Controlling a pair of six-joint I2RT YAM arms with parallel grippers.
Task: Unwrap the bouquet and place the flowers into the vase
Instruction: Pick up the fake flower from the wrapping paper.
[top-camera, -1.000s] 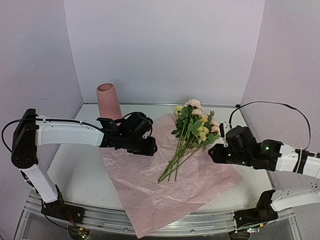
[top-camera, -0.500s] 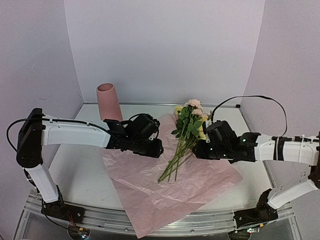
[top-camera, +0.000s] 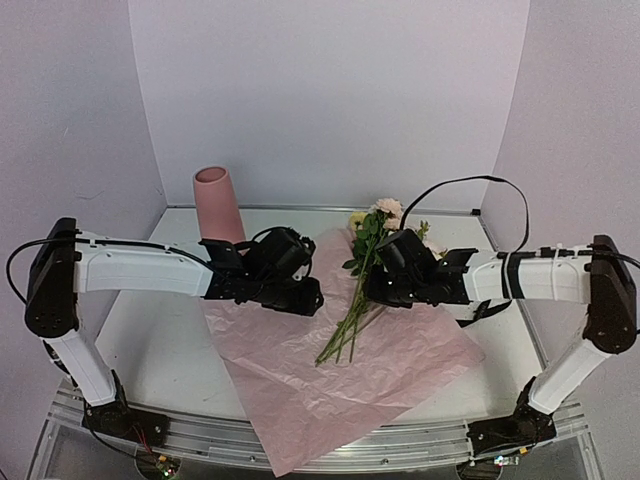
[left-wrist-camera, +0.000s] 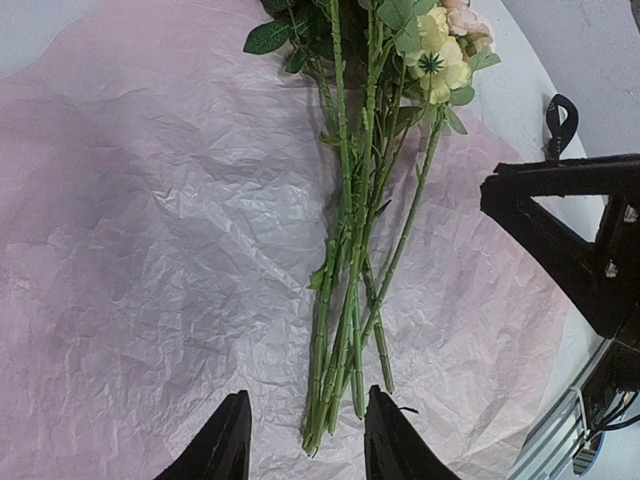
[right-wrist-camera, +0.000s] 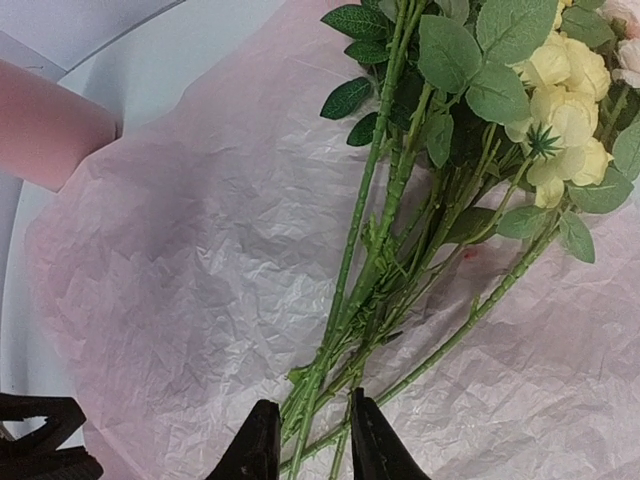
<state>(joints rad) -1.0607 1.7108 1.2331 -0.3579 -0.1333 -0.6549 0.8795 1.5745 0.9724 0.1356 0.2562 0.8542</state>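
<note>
Left wrist view: we see the left gripper parted and empty at the stem ends of the flowers, which lie on the pink paper. The right gripper narrowly straddles the stems; we cannot tell whether it pinches them.

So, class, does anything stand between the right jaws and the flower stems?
Nothing visible does. The right gripper is directly at the stems of the flowers, which lie uncovered on the opened paper.

Both arms stretch in low toward the middle, nearly meeting, left gripper with jaws parted a fair bit, right gripper with just a narrow gap.
</note>
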